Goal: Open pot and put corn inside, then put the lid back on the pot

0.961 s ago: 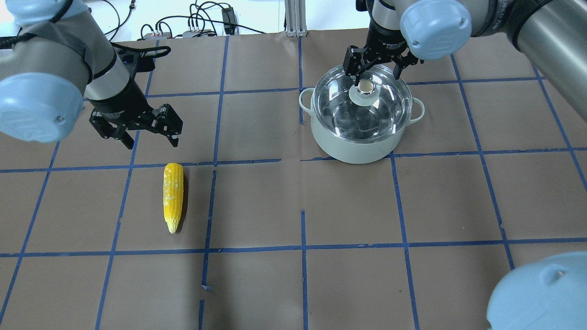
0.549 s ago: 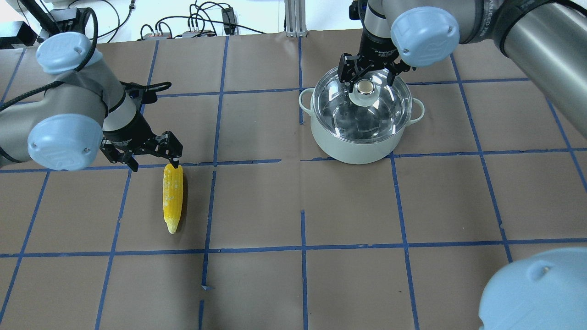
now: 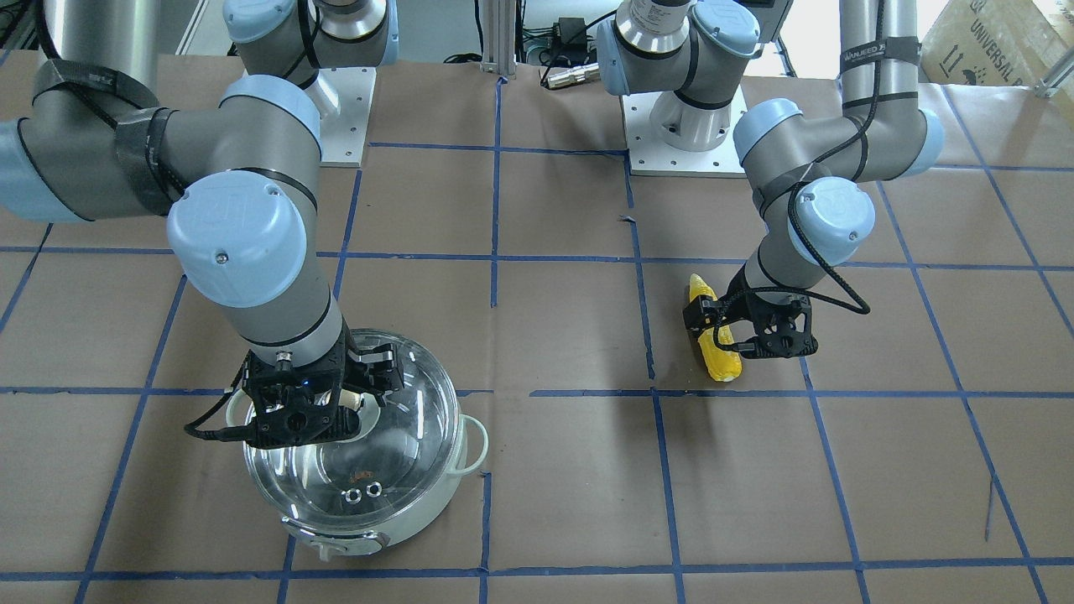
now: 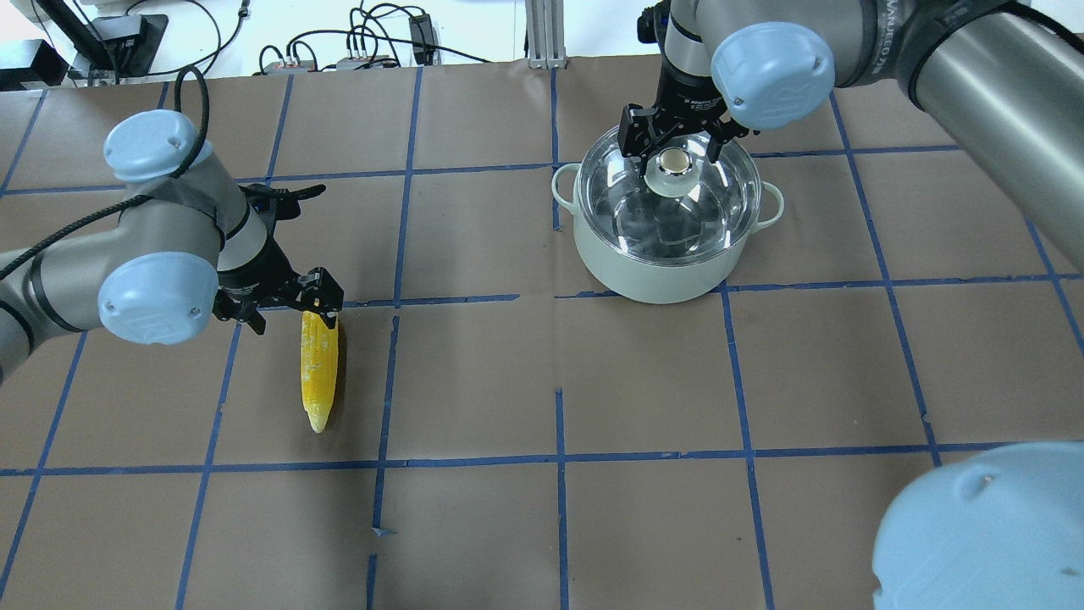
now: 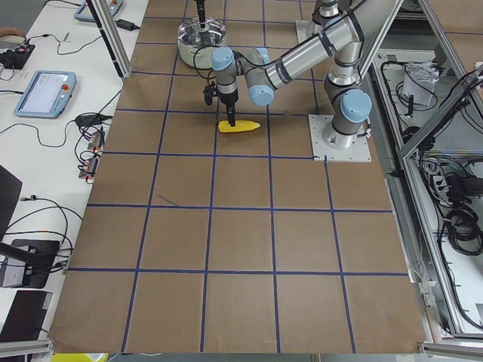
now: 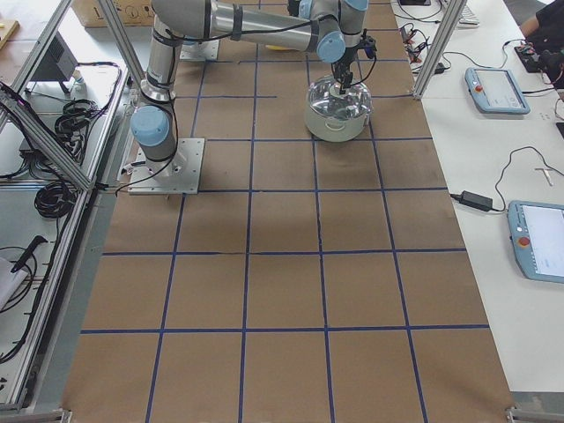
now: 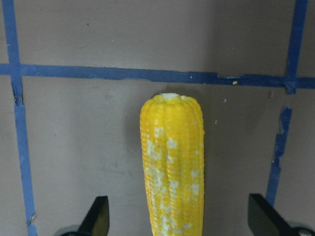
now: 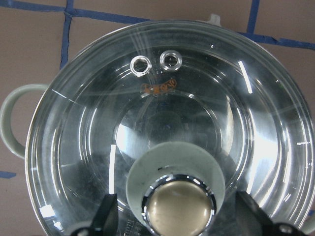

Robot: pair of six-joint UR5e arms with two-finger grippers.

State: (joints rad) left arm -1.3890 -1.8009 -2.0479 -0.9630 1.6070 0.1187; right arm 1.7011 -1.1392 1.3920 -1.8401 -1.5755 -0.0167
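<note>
Two grippers, both spread wide. The left gripper [image 3: 749, 334] hangs low over the blunt end of the corn [image 4: 318, 373]. Its fingers [image 7: 98, 219] stand apart on either side of the cob and grip nothing. The corn lies flat on the brown paper table [image 4: 474, 381], tapered end toward the robot, close to a blue tape line [image 7: 123, 73] and well apart from the pot [image 4: 652, 275].

The right gripper [image 4: 675, 146] is down at the beige knob [image 8: 179, 206], one finger on each side with a gap showing, so it is not clamped. The glass lid [image 4: 720, 195] sits closed on the pot, and its two vent holes [image 8: 140, 64] point away from the robot. Both arms bend down from bases at the table's back edge.
</note>
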